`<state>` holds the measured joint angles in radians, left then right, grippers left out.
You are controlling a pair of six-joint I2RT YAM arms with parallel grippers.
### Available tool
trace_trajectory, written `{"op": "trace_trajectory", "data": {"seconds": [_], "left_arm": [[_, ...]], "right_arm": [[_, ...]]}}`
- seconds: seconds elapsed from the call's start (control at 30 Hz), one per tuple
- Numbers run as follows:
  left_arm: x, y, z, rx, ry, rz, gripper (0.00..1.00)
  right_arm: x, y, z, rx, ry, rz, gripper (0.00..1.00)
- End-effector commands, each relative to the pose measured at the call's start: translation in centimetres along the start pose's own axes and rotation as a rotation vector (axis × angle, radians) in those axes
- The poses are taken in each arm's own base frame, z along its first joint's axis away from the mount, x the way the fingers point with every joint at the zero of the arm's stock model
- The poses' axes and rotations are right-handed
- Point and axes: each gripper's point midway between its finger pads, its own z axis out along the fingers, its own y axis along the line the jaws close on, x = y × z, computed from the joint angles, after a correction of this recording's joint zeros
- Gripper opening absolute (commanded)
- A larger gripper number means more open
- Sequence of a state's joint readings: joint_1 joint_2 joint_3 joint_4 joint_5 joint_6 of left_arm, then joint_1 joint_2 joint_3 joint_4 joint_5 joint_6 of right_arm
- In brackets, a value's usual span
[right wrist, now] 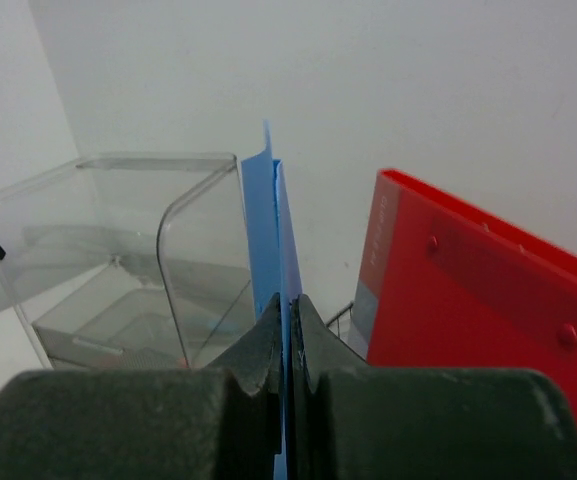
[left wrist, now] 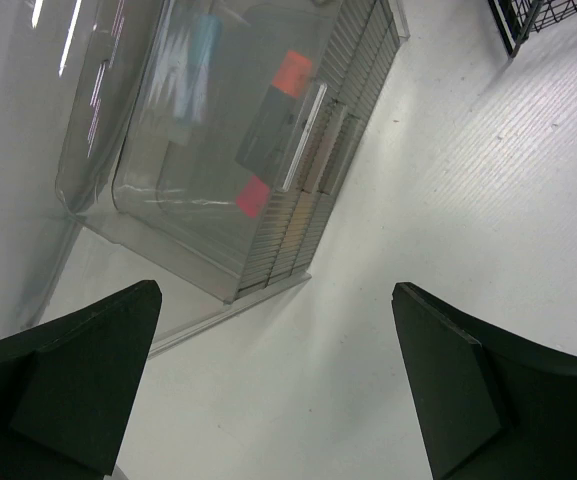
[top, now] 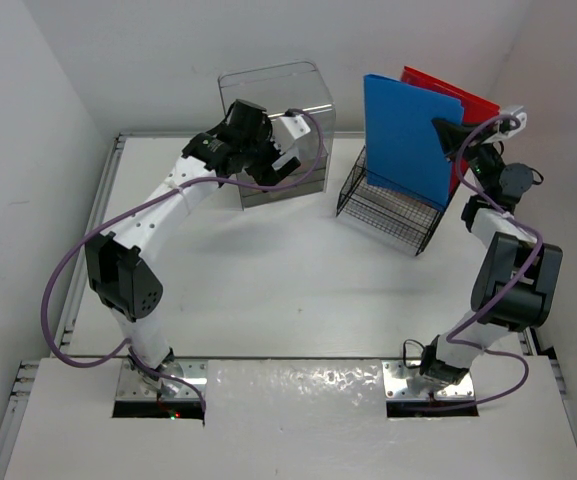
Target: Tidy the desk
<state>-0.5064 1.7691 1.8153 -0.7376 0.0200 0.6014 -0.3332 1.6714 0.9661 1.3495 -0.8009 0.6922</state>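
The bench is the big white top the arms are bolted to, spread out under everything. It is fixed and rigid, nothing to take hold of, so the handling question falls on what stands on it. At the far right a wire rack holds a blue folder upright, with a red folder just behind it. The right jaws are pinched fully shut on the blue folder's right-hand edge, the thin sheet caught between the tips. I'd judge that folder light but floppy and rather slick. A pinch near a top corner lets it hang straight, though it could swing or slide out if moved fast, and a grip closer to the spine would be stiffer. The left jaws stand wide apart and hold nothing, hovering over the bench just in front of a clear box at the back, near the middle. The box looks hard, smooth and easy to knock.
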Motion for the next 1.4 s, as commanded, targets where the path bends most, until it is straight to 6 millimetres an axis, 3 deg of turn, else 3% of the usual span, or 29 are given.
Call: {"op": "trace_trajectory", "data": {"seconds": [0.0, 0.43, 0.87, 1.03, 1.2, 1.23, 1.3, 1.37], "left_arm": [[-1.2, 1.3, -1.4, -0.039, -0.053, -0.006, 1.00], [-1.0, 1.2, -1.5, -0.036, -0.050, -0.003, 1.00], [-0.9, 1.0, -1.3, -0.028, -0.049, -0.003, 1.00], [-1.0, 1.0, -1.4, -0.028, -0.052, -0.002, 0.99], [-1.0, 1.1, -2.0, -0.026, -0.045, 0.010, 1.00], [-1.2, 1.2, -2.4, -0.033, -0.050, 0.012, 1.00], [-1.5, 1.6, -2.9, -0.046, -0.058, 0.017, 1.00], [-2.0, 1.9, -3.5, -0.055, -0.074, 0.017, 0.99]], "right_arm": [[-2.5, 2.9, -0.5, -0.119, -0.144, -0.214, 0.00], [2.9, 1.8, -2.6, -0.054, -0.055, -0.166, 0.00], [4.9, 1.8, -4.9, -0.003, -0.009, -0.140, 0.03], [3.8, 1.3, -5.4, 0.020, -0.023, -0.107, 0.43], [2.9, 1.0, -5.7, 0.066, -0.022, -0.032, 0.70], [2.9, 1.1, -5.8, 0.075, -0.012, -0.028, 0.83], [2.9, 0.9, -6.3, 0.128, 0.028, -0.022, 0.99], [3.2, -0.4, -7.0, 0.231, 0.083, -0.044, 0.99]]}}
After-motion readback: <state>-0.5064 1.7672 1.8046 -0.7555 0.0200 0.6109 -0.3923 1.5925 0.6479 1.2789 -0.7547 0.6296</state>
